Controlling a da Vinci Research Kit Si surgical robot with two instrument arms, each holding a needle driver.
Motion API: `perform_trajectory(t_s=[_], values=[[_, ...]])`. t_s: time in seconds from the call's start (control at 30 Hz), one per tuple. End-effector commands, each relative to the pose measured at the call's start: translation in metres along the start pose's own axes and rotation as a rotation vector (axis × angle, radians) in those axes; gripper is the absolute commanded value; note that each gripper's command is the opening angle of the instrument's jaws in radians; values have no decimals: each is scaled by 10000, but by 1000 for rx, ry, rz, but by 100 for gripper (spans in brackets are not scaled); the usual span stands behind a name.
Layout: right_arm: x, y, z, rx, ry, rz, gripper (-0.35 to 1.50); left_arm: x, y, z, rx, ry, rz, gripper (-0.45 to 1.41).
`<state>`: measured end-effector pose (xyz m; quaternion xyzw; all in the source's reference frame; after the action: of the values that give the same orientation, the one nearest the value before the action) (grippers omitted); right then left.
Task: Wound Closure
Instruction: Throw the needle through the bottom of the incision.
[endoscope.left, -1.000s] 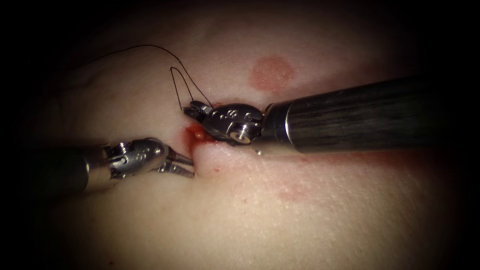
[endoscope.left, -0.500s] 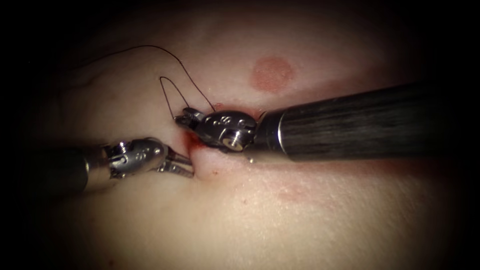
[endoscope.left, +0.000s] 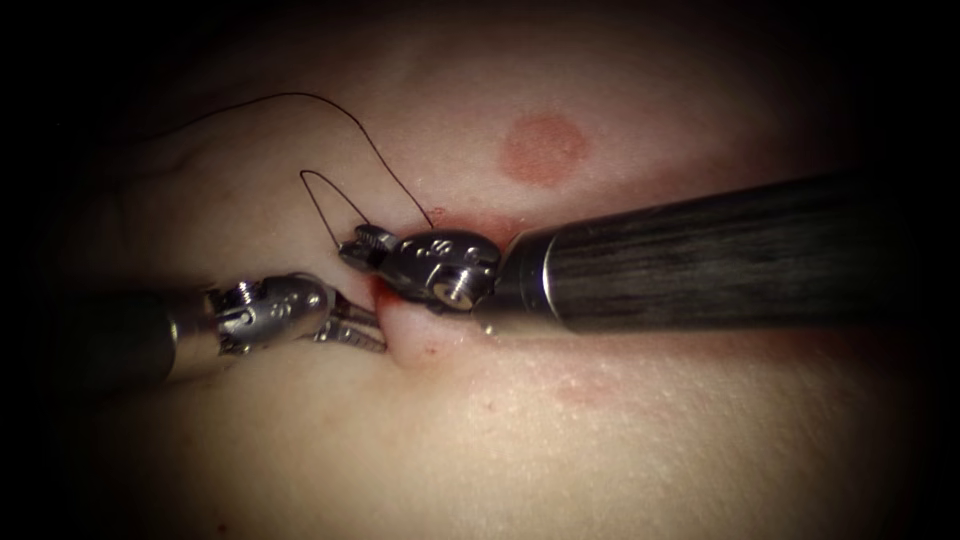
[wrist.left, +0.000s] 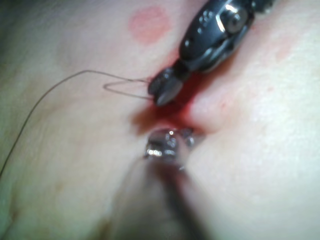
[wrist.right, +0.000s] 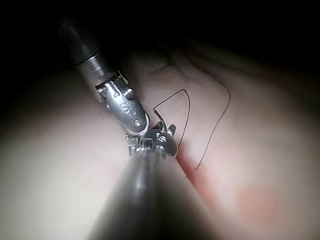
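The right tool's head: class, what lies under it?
Under the right tool lie the cut and red fluid on the tissue. Its head covers the rest, and a short piece of the needle shows at its tip.

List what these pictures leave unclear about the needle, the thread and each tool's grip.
- Needle: cannot be made out in the endoscope view; the right tool covers the cut.
- Thread: its loop runs to the right tool's tip; whether it is gripped there is too small to tell.
- Left tool: its tip presses into the tissue at the cut; the left wrist view is blurred there.
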<state>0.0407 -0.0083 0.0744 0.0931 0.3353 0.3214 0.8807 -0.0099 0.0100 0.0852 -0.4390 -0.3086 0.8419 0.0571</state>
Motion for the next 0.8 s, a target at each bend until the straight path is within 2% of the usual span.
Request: perform_trajectory(t_s=[0.03,0.53,0.8], values=[[-2,0,5,3,-5,1,-35,-3,-2,8,-3,0,1,-16],[-10,16,-7,-27,-17,-4,-35,-3,-1,9,-2,0,1,-16],[-10,21,-9,13,-54,9,-35,-2,-2,10,0,0,0,-15]])
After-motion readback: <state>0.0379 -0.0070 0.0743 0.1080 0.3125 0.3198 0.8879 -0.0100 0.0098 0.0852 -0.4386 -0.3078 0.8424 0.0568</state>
